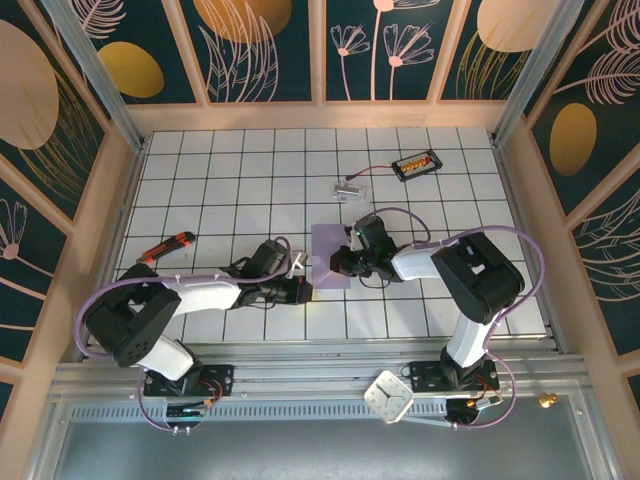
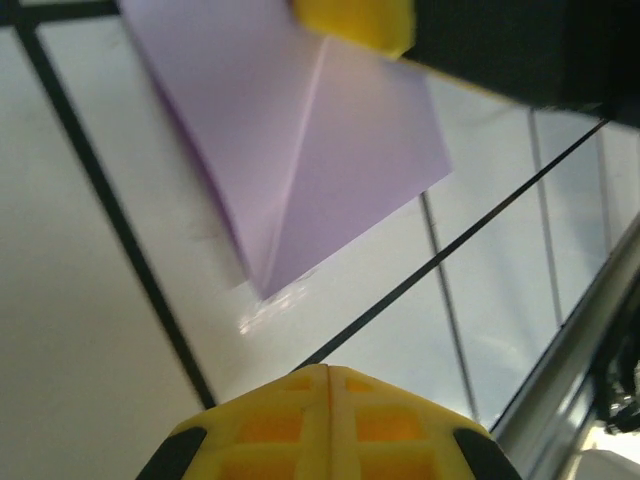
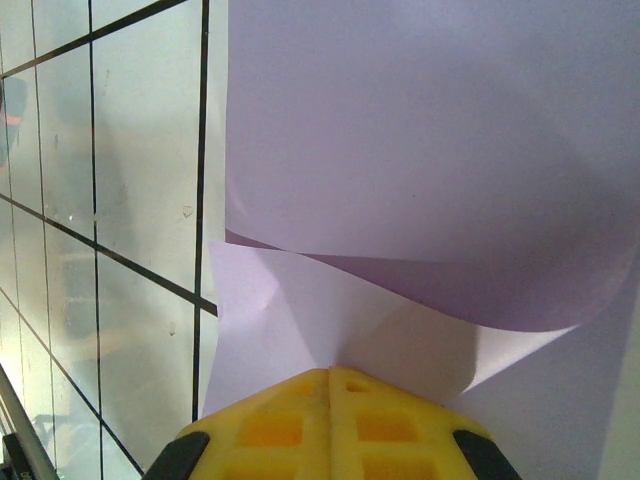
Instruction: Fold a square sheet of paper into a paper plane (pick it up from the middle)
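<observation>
At the left of the table (image 1: pixel 200 190) a knife (image 1: pixel 165 247) is lying well apart from the work. The left gripper (image 1: pixel 303 290) is sitting low just beside the near-left edge of the sheet (image 1: pixel 328 250). Its jaws are pressing together on nothing, and its wrist camera is looking across at a diagonal crease in the lavender paper.

The sheet is lying mid-table between the two grippers and is only partly folded. One flap is curling up loose over the layer beneath, not lying flat.

The right gripper (image 1: pixel 340 265) is bearing on the sheet from the right with its jaws closed tight and its tips touching the paper. The views are not showing whether a layer is nipped between them.

Judging by this, an early fold is in hand, and nothing is looking like a dart yet. The next move is calling for one gripper to pin the sheet while the other sweeps the flap down along its crease. It wants a light, even press, since paper this thin is likely to slide or buckle on the slick table.
</observation>
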